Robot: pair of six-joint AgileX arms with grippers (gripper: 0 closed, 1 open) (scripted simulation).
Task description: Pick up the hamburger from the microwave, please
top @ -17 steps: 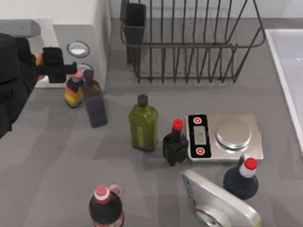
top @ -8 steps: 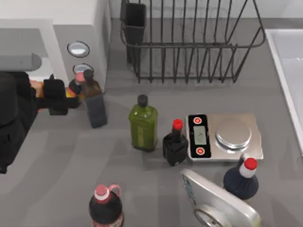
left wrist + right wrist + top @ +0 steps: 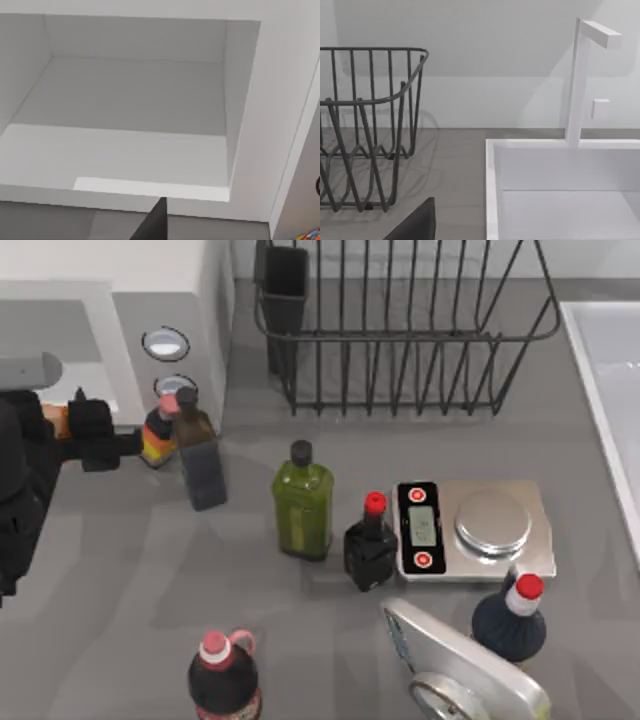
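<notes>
Burger clear of the oven

Left gripper (image 3: 88,427) grips the small orange-tan hamburger (image 3: 55,420), just outside the white boxy microwave (image 3: 120,330), lifted for carrying.

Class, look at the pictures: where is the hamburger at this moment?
In the top view, the hamburger is at the table's left, held in the left tool just in front of the microwave, beside the orange-labelled bottle.

My left gripper (image 3: 88,432) hides most of the hamburger (image 3: 55,418) just before the microwave (image 3: 170,295), itself cropped.
</notes>
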